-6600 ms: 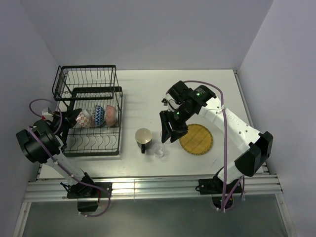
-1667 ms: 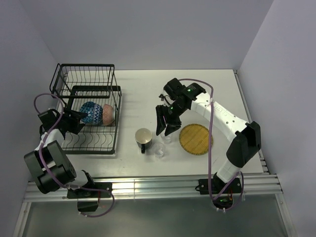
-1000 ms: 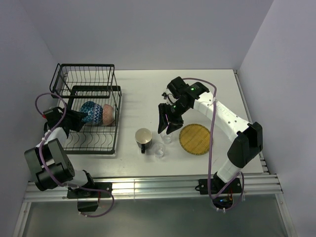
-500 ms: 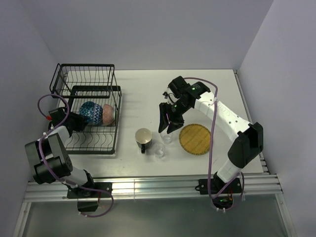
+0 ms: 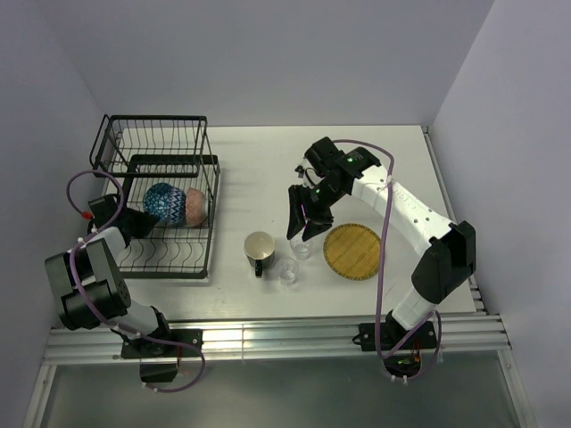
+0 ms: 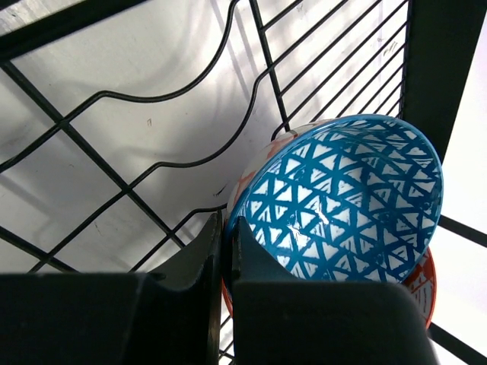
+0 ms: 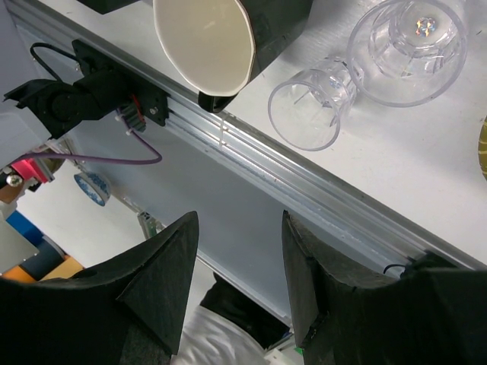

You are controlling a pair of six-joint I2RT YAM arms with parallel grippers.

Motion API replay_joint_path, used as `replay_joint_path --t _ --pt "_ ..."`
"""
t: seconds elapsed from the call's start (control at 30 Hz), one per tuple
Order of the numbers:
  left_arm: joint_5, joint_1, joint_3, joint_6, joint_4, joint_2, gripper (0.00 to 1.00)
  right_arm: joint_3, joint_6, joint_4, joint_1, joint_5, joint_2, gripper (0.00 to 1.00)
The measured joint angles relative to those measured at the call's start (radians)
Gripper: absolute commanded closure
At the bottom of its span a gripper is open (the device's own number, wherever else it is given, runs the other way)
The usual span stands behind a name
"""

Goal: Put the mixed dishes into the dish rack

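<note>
Left claw point(image 6: 226, 228) fingers together, tips against blue bowl point(image 6: 342, 198) rim, likely steadying it upright in dish rack point(image 5: 152, 119) slots beside orange-red bowl point(image 5: 198, 207). Mug point(image 5: 260, 246) not yet racked, on tabletop point(image 5: 268, 160). Right claw point(image 7: 237, 228) spread wide over glass point(image 5: 303, 252), not lined up for grab. Plate point(image 5: 352, 251) waits.

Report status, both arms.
Left gripper shut on blue bowl rim, in dish rack. Right gripper open by two glasses. Mug close beside them; yellow plate unloaded.

Only a sliver of the orange-red bowl point(image 6: 422, 285) shows at 5 o'clock behind the blue bowl point(image 6: 342, 205), while the right wrist view crops the yellow plate point(image 7: 484, 138) at 3 o'clock.
</note>
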Motion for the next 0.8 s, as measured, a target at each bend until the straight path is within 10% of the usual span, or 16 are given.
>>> replay_joint_path --t 0.8 --pt "0.055 0.157 -0.005 0.088 -0.281 -0.363 1.00 0.037 0.005 -0.006 0.014 0.021 -0.013 0.45"
